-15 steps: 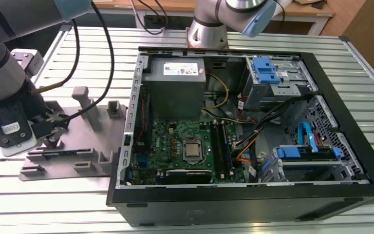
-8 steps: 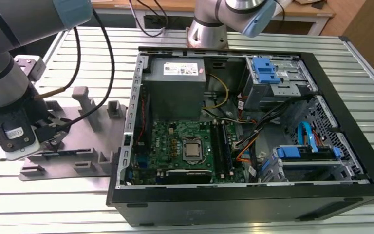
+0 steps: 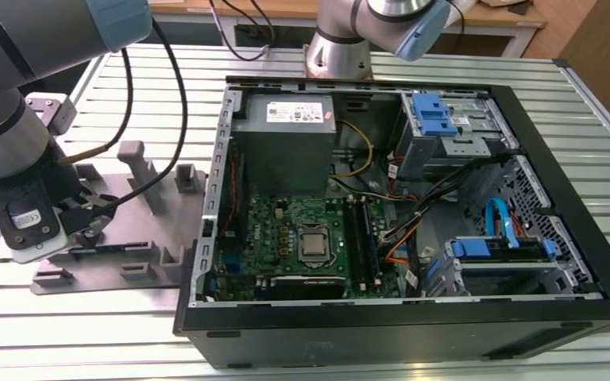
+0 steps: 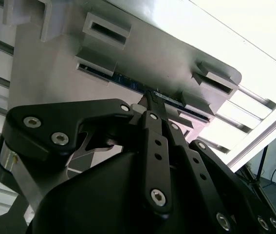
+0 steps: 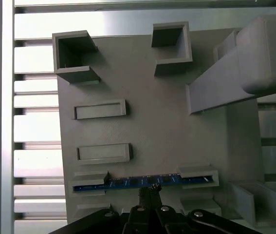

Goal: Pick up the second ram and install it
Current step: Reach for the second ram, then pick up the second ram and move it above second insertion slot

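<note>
The second ram [image 5: 142, 181] is a thin blue-green stick standing on its edge in two slotted holders of a grey fixture plate [image 5: 142, 122]. It appears in the second wrist view as a dark blue strip [image 4: 128, 84]. My gripper [image 5: 150, 191] is right at the stick's middle, its black fingers drawn together, empty, at the board's edge. In the second wrist view the gripper [image 4: 150, 100] meets the strip between the two holders. In the exterior view the gripper [image 3: 85, 230] hangs low over the fixture, at that view's left, outside the computer case.
The open computer case [image 3: 210, 198] lies at the exterior view's right of the fixture [image 3: 125, 262], with the motherboard [image 3: 283, 230] and its long black slots [image 3: 364, 238] inside. A tall grey post [image 3: 140, 175] rises from the fixture. Cables [image 3: 167, 119] hang by the arm.
</note>
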Tool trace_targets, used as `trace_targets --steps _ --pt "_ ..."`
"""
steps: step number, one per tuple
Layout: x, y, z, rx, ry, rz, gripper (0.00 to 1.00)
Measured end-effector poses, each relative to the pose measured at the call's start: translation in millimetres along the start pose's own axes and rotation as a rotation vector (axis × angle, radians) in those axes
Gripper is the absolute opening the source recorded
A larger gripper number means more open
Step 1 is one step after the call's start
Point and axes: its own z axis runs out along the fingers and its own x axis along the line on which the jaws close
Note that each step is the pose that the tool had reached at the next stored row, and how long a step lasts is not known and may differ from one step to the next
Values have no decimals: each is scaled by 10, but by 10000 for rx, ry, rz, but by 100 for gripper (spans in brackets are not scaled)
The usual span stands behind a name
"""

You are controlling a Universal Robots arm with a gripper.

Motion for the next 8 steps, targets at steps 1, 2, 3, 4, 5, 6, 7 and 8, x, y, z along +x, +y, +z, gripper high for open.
trace_targets --steps 1,2,3,4,5,6,7,8 --pt "0 0 0 0 0 0 7" --pt "0 0 0 -1 0 0 7" --pt "0 0 0 0 0 0 7" --pt "0 0 0 0 0 0 7" --pt "0 0 1 0 0 0 7" --pt "0 0 1 0 0 0 7" --pt "0 0 1 0 0 0 7" --pt "0 0 1 0 0 -1 7"
